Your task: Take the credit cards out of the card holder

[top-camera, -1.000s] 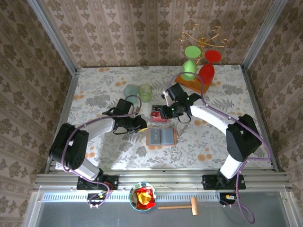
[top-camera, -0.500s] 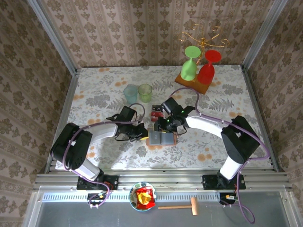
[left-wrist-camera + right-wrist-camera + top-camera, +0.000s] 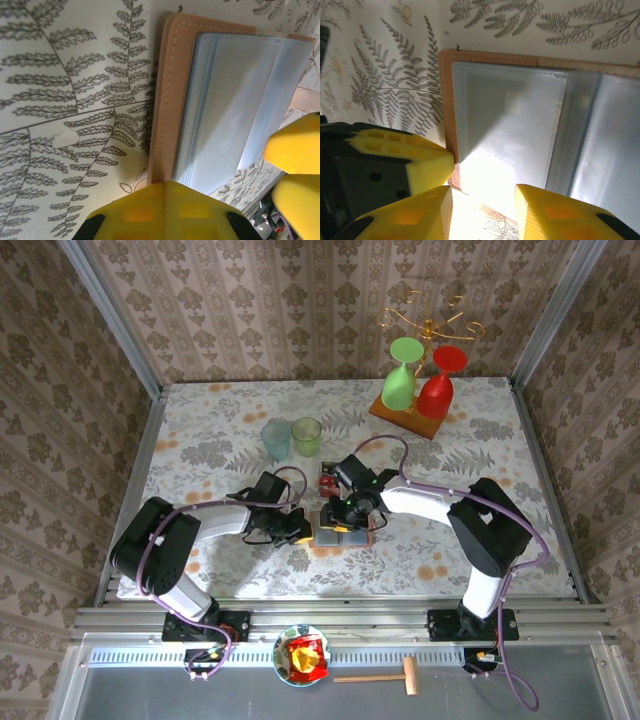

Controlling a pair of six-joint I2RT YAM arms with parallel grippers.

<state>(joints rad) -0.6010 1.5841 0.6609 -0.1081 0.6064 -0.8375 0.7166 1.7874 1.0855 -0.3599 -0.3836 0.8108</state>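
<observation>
Tan leather edged the small folding card holder [image 3: 235, 100], which lay open and flat on the fern-patterned tablecloth [image 3: 220, 440] near the middle of the table, its grey-blue pockets facing up. Just beyond its far edge, a little to the left, sat a short stack of thin red and dark plastic credit cards [image 3: 328, 480], already out of the holder.

The left gripper [image 3: 165, 192] had its yellow fingers together, their tip sitting on the holder's left edge. It looked to be pinning the leather down rather than pinching it, though that could not be settled from these views. The right gripper [image 3: 482, 192] hovered low over the holder with its fingers apart. Between them lay a corner of the leather rim and a bright strip of pocket, and nothing was clamped.

I judged the step in hand to be another extraction, with the holder braced on one side while the other arm lined up on a pocket. Whether a card remained inside could not be told, since the pockets showed only pale, glossy sleeves.

The next move would call for lowering one open finger onto a card's exposed edge, closing on that edge alone, and drawing it out along the pocket while the left arm kept the holder from sliding or folding.
</observation>
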